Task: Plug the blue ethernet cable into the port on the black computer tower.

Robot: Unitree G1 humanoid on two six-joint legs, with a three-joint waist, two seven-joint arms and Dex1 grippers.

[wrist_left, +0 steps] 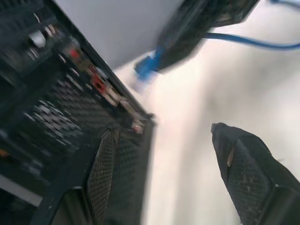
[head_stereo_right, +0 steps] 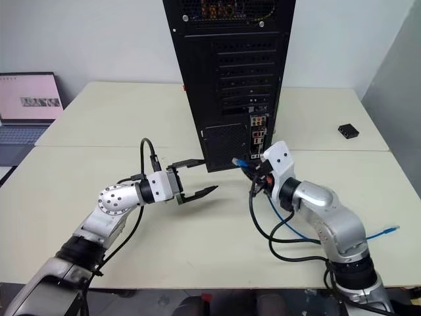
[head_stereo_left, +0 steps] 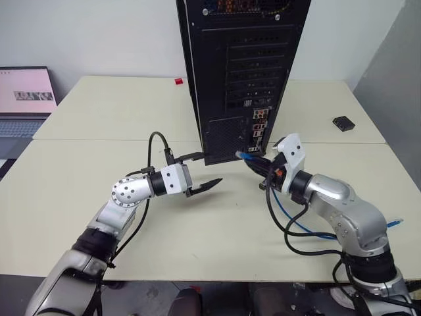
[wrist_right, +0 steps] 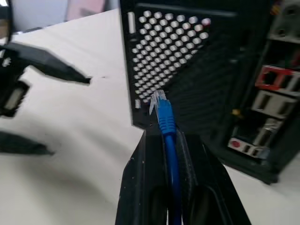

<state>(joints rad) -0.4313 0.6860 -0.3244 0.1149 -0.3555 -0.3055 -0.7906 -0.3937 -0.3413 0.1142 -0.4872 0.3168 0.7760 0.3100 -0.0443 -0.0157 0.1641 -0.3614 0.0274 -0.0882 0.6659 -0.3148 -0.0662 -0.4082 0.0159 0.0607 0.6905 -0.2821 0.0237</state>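
On the pale table (head_stereo_left: pixel 99 197), right fingers (wrist_right: pixel 140 187) pinch the blue ethernet cable (wrist_right: pixel 165 117), plug aimed just short of the black computer tower (head_stereo_left: pixel 243 79), while left fingers (head_stereo_left: pixel 209 184) gape empty nearby.

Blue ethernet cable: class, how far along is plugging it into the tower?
Done: the right gripper is shut on the blue ethernet cable just behind its plug, and the left gripper is open and empty. In hand: the plug points at the black computer tower, near its lower grille. Left: reaching the port and pushing the plug in.
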